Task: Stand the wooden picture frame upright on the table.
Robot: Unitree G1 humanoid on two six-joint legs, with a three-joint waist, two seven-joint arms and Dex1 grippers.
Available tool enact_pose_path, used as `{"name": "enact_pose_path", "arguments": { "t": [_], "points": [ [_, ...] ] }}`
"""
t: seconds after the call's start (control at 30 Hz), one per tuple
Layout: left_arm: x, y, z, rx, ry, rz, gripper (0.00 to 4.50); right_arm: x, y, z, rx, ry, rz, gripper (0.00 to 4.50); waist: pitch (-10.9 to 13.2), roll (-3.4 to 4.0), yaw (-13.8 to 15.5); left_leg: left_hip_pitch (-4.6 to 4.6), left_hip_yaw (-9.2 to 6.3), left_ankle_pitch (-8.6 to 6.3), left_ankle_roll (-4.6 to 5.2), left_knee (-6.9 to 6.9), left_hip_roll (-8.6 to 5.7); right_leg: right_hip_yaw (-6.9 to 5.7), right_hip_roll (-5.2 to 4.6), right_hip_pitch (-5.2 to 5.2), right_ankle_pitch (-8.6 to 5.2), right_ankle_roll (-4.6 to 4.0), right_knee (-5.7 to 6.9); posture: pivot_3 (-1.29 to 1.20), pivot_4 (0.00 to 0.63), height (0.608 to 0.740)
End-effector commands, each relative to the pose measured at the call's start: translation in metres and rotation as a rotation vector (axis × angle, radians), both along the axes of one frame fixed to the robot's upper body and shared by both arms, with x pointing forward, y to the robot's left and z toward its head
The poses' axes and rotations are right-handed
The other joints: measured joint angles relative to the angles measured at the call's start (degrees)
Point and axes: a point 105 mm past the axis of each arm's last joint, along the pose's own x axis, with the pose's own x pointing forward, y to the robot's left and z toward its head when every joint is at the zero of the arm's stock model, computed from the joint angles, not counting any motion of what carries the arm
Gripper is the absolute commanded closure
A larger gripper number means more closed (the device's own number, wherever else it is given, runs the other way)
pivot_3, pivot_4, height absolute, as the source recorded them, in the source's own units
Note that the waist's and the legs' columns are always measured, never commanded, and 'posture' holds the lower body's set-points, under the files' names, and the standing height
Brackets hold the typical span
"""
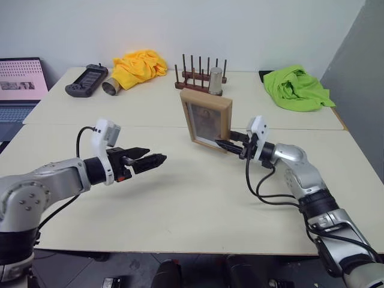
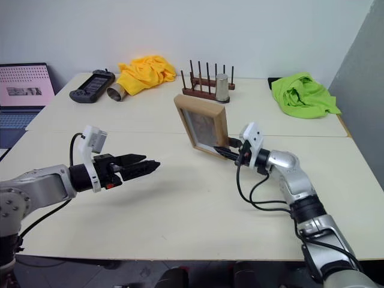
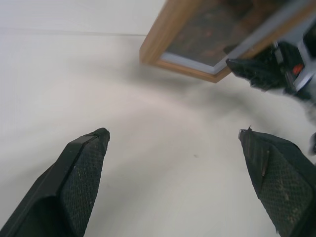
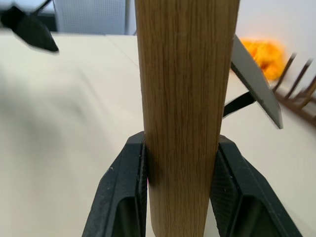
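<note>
Here, wooden picture frame (image 1: 206, 119) upright, lower corner hidden in the pinching right pincer (image 1: 224, 144); left pincer (image 1: 157, 160) spread.

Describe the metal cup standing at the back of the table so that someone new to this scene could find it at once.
On the far half of the table a dark wooden peg rack stands in the middle, between a yellow cloth and a green cloth. The upright metal cup stands against the rack's right end; a second cup lies on its side beside the yellow cloth.

White wall (image 1: 252, 24) behind, grey partition (image 1: 360, 72) at right, laptop (image 1: 18, 87) at left
</note>
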Motion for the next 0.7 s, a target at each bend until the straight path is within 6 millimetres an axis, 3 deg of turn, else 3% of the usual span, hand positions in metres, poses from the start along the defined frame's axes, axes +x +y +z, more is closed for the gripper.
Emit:
{"name": "enact_pose_path", "arguments": {
  "t": [0.03, 0.13, 0.33, 0.57, 0.6, 0.63, 0.7],
  "points": [
    [0.004, -0.005, 0.009, 0.048, -0.153, -0.008, 0.0, 0.003, 0.006, 0.02, 0.137, 0.16, 0.039, 3.21, 0.0, 0.01, 0.02, -0.01, 0.01, -0.02, 0.04, -0.03, 0.0, -0.01, 0.0, -0.02, 0.0, 0.0, -0.06, 0.0, 0.15, 0.74],
    [0.006, -0.005, 0.007, 0.061, -0.184, -0.004, 0.0, 0.003, 0.01, 0.013, 0.179, 0.274, 0.054, 3.21, 0.01, 0.0, -0.02, -0.07, 0.02, -0.03, 0.06, -0.04, 0.0, -0.01, 0.01, -0.03, -0.01, -0.01, -0.1, 0.0, 0.15, 0.74],
    [0.012, -0.008, -0.015, 0.065, -0.16, 0.01, 0.0, 0.007, 0.004, -0.03, 0.121, 0.324, -0.033, 3.21, 0.0, 0.0, -0.21, -0.09, 0.04, -0.04, 0.07, -0.05, -0.02, 0.0, 0.0, -0.05, -0.01, 0.01, -0.12, 0.0, 0.15, 0.74],
    [0.02, -0.011, -0.015, 0.052, -0.17, 0.01, 0.0, -0.001, -0.007, -0.042, 0.096, 0.317, -0.063, 3.21, 0.0, 0.0, -0.1, -0.08, 0.02, -0.04, 0.07, -0.02, -0.02, -0.02, 0.0, -0.04, -0.01, 0.02, -0.08, 0.0, 0.15, 0.74],
    [0.022, -0.011, -0.015, 0.052, -0.169, 0.009, 0.0, -0.003, -0.009, -0.044, 0.085, 0.311, -0.065, 2.51, 0.0, -0.01, -0.08, -0.09, 0.02, -0.04, 0.07, -0.02, -0.02, -0.02, 0.0, -0.03, -0.01, 0.02, -0.08, 0.0, 0.15, 0.74],
    [0.023, -0.011, -0.015, 0.052, -0.167, 0.007, 0.0, -0.006, -0.011, -0.045, 0.07, 0.302, -0.065, 2.5, 0.0, -0.01, 0.08, -0.08, 0.02, -0.04, 0.07, -0.02, -0.02, -0.02, 0.0, -0.02, -0.01, 0.02, -0.08, 0.0, 0.15, 0.74],
    [0.027, -0.01, -0.017, 0.062, -0.161, 0.007, 0.0, -0.01, -0.015, -0.047, 0.041, 0.281, -0.079, 1.89, 0.0, -0.01, 0.12, -0.09, 0.01, -0.04, 0.07, -0.02, -0.02, -0.03, 0.0, -0.02, -0.01, 0.02, -0.1, 0.0, 0.15, 0.74]
  ]
}}
